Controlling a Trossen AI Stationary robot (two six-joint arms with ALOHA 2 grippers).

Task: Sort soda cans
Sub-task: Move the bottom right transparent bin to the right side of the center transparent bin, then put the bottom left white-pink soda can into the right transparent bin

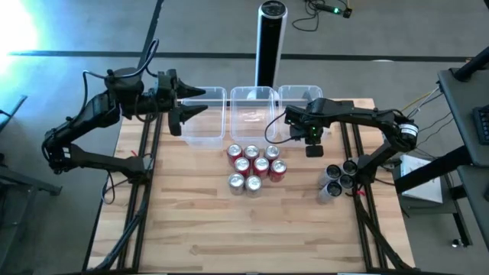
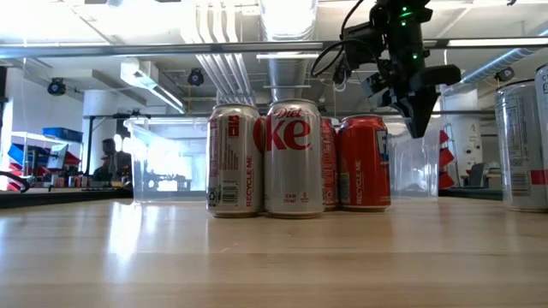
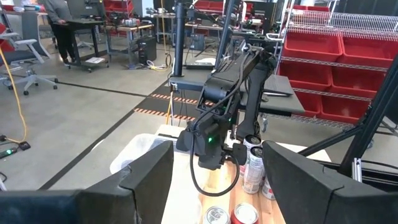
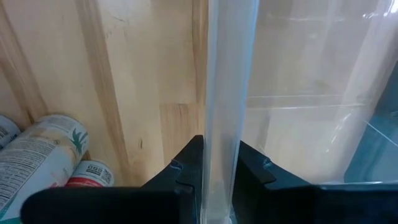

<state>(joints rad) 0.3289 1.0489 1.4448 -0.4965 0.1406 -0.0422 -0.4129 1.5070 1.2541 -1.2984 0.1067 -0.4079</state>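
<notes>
Red and silver soda cans (image 1: 254,168) sat clustered mid-table, none binned yet. Right gripper (image 1: 312,142) pinched wall of right-hand clear tub (image 1: 299,95), probably to reposition it. Left gripper (image 1: 186,108) hung parted, empty, by left-hand tub (image 1: 205,130), waiting.

A pale wooden slatted table (image 1: 191,229) carries three clear plastic rectangular tubs (image 1: 252,103) along its far edge, a cluster of red and silver soda cans (image 1: 255,169) mid-table, and silver-white cans (image 1: 338,180) near its right edge.
</notes>
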